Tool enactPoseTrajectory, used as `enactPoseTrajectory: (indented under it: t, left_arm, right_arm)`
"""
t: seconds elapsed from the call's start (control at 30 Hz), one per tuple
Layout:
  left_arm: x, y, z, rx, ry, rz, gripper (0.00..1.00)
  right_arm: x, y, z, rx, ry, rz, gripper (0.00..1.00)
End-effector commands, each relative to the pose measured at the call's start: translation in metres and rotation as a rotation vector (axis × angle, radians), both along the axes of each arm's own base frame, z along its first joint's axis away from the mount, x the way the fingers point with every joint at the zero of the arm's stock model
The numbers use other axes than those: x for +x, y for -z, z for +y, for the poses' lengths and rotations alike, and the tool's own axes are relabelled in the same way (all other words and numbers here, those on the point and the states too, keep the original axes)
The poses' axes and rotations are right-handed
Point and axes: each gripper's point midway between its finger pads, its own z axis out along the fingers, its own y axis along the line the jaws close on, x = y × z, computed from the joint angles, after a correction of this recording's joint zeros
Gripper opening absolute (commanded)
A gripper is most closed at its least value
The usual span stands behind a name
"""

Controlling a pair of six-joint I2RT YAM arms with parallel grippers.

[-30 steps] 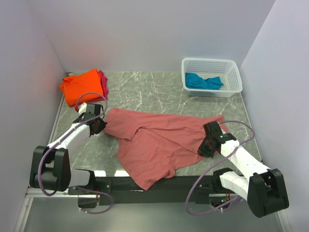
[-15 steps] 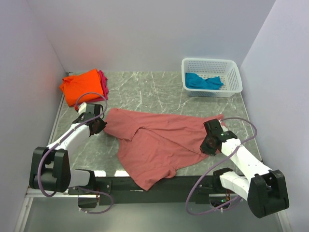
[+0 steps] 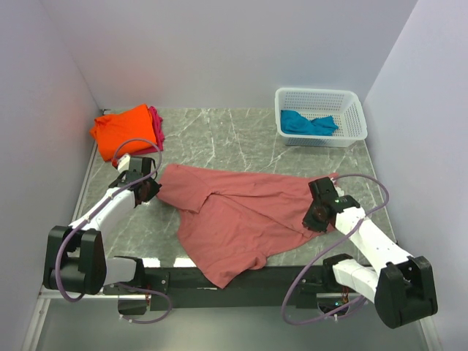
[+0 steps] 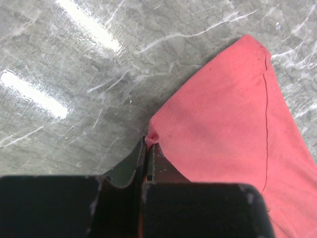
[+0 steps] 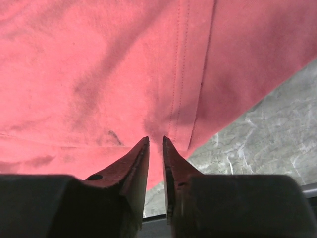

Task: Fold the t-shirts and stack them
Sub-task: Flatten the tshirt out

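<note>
White mesh basket (image 3: 319,92) at upper right holding a crumpled teal t-shirt (image 3: 307,123), salmon-pink t-shirt (image 3: 234,212) spread across centre table (image 3: 241,139), left gripper (image 3: 148,191) pinching its left edge, right gripper (image 3: 316,218) narrow at its right hem, grip unclear, orange t-shirt (image 3: 124,128) atop magenta t-shirt (image 3: 156,121) at upper left

A robot test cell in a lab: plain white walls (image 3: 219,51) box in a grey marbled bench (image 3: 241,139) on three sides, with a cabled left arm (image 3: 102,212) and right arm (image 3: 373,245) bolted to a black rail (image 3: 241,279) at the near edge.
</note>
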Motion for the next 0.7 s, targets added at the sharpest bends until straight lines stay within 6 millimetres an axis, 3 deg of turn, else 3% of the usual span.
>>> enactPoseTrajectory:
  t: [0.0, 0.3, 0.47, 0.6, 0.67]
  left_arm:
    - [0.001, -0.008, 0.004, 0.019, -0.014, -0.029, 0.01]
    - [0.0, -0.006, 0.005, 0.022, -0.017, -0.022, 0.01]
    - [0.0, -0.009, 0.005, 0.019, -0.018, -0.031, 0.01]
    - [0.0, -0.009, 0.005, 0.022, -0.02, -0.03, 0.01]
    - [0.0, -0.009, 0.005, 0.022, -0.02, -0.032, 0.01]
  right_arm:
    - [-0.002, 0.005, 0.006, 0.021, -0.016, 0.017, 0.26]
    - [-0.003, 0.019, 0.012, 0.027, -0.045, 0.055, 0.3]
    - [0.005, 0.015, 0.015, 0.037, -0.05, 0.024, 0.21]
    - [0.006, 0.013, 0.02, 0.064, -0.064, 0.01, 0.0]
    - [0.008, 0.008, 0.021, 0.07, -0.069, -0.009, 0.0]
